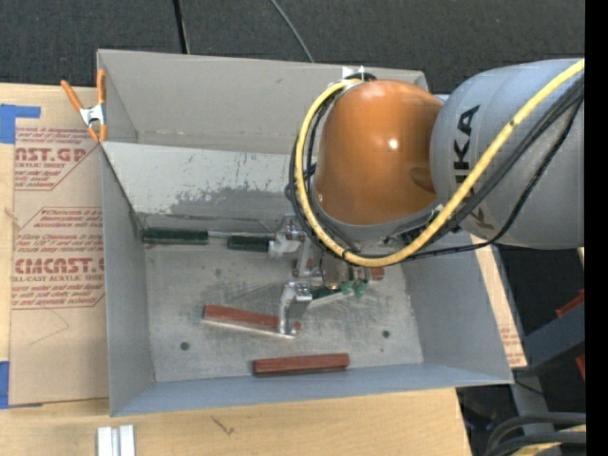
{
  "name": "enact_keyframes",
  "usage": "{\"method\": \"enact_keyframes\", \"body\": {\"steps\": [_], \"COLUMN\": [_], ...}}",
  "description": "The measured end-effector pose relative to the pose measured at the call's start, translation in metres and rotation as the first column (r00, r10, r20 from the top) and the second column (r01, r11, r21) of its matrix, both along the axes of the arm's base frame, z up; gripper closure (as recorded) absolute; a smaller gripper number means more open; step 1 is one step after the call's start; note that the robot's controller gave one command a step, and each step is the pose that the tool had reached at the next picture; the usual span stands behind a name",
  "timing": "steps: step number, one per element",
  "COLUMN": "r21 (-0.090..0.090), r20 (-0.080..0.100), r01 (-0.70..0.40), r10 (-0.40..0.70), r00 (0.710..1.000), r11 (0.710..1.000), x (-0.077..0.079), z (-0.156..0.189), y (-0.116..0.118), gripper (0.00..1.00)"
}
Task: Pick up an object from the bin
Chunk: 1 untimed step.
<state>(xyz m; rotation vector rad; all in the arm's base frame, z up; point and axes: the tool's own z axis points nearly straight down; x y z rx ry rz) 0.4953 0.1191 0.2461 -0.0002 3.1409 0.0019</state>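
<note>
Grey metal bin (123, 255) sat on a pale wooden surface (285, 426), with dark flooring (456, 17) behind it. The bin floor was dull and scuffed, the back wall streaked. Contents were sparse: two flat reddish-brown rectangular bars and two slim dark green sticks.

My pincer (294, 297) hung low over mid-floor, below my glossy orange wrist cover (375, 150). The upper bar (242, 318) lay slightly tilted, its right end at the pincer and apparently touching it. The front bar (299, 364) lay near the front wall, apart from the pincer. The left green stick (176, 237) was well apart, and the right green stick (247, 243) was near, at the foot of the back wall.

Couldn't tell whether the pincer was spread or pressed together.
</note>
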Motion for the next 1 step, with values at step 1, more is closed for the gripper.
{"method": "enact_keyframes", "body": {"steps": [1], "r21": [0.000], "r20": [0.000], "r01": [0.000], "r10": [0.000], "r00": [1.000], "r11": [1.000], "x": [0.0000], "z": [0.0000], "y": [0.0000], "gripper": [0.00]}}
